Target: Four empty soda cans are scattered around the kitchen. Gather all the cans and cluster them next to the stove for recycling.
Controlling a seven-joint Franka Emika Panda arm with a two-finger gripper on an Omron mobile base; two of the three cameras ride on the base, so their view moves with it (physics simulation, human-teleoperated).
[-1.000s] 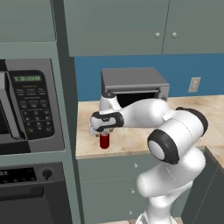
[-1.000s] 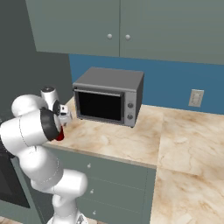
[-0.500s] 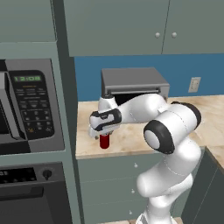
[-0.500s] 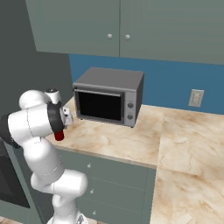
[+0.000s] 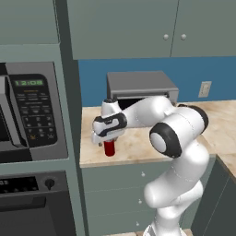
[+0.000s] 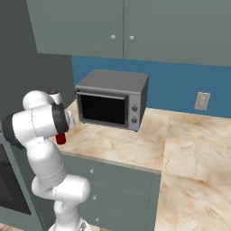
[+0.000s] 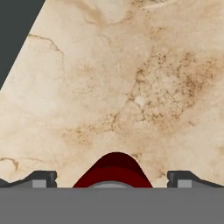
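A red soda can [image 5: 109, 148] stands upright on the marble counter [image 5: 138, 143], near its left end and front edge. My gripper [image 5: 107, 138] hangs straight over the can, open, with its fingers down around the can's top. In the hand view the can's silver top and red shoulder [image 7: 113, 169] sit midway between the two fingertips [image 7: 41, 178], with a gap on each side. From the right base view the can [image 6: 61, 139] peeks out beside my upper arm. The stove is out of view.
A grey toaster oven [image 5: 140, 87] stands at the back of the counter, just behind the hand. Left of the can rises a tall dark cabinet panel [image 5: 69, 101] holding a built-in oven with a keypad [image 5: 32, 110]. Upper cabinets [image 6: 131, 27] hang overhead.
The elbow and forearm have swung while the hand stayed over the red can. The can has not moved and the jaws have stayed open.
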